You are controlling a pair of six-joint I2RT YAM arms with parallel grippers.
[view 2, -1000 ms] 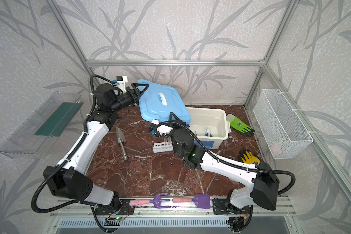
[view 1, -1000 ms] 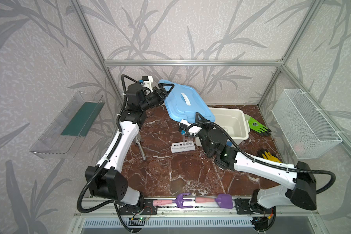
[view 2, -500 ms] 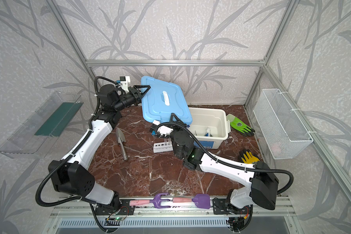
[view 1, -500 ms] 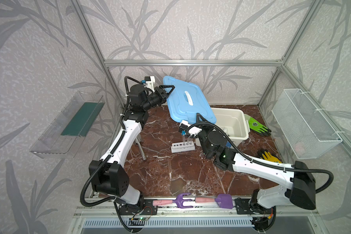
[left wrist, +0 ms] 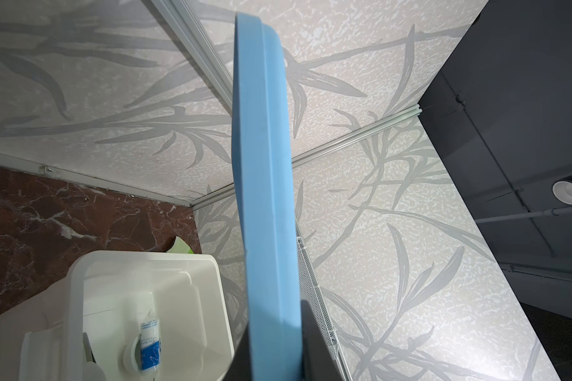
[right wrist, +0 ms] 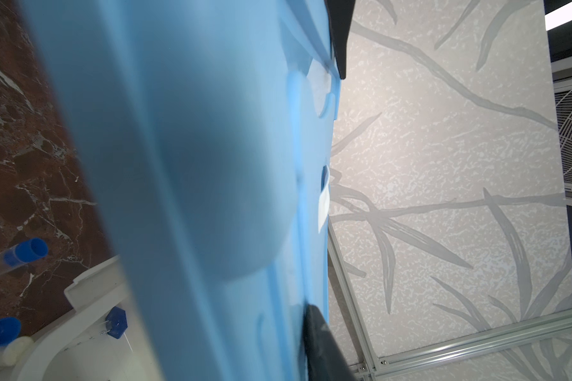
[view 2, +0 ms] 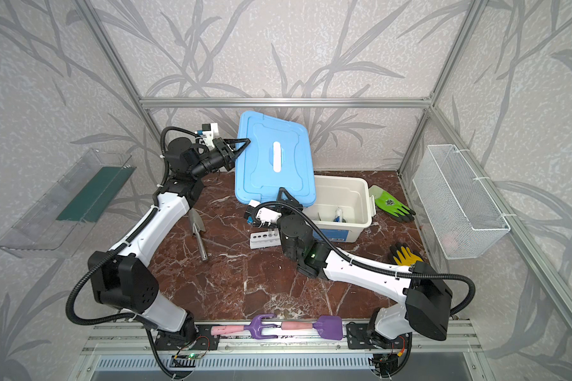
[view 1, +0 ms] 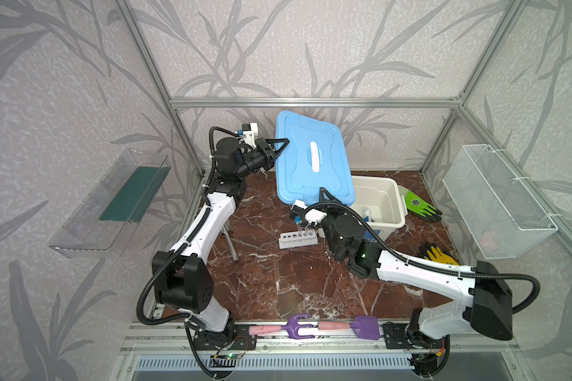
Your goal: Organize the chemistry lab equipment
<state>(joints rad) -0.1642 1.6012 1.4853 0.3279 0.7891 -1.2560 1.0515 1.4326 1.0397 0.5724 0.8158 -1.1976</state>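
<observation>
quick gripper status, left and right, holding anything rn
Left gripper: closed on the edge of the light blue plastic bin lid.
Right gripper: sits around the lid's lower edge; cannot tell whether it is gripping.

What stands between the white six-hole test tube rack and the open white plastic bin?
The light blue plastic lid stands tilted over the bin's end nearest the rack; the right gripper and its wrist sit below it, directly between rack and bin.
</observation>
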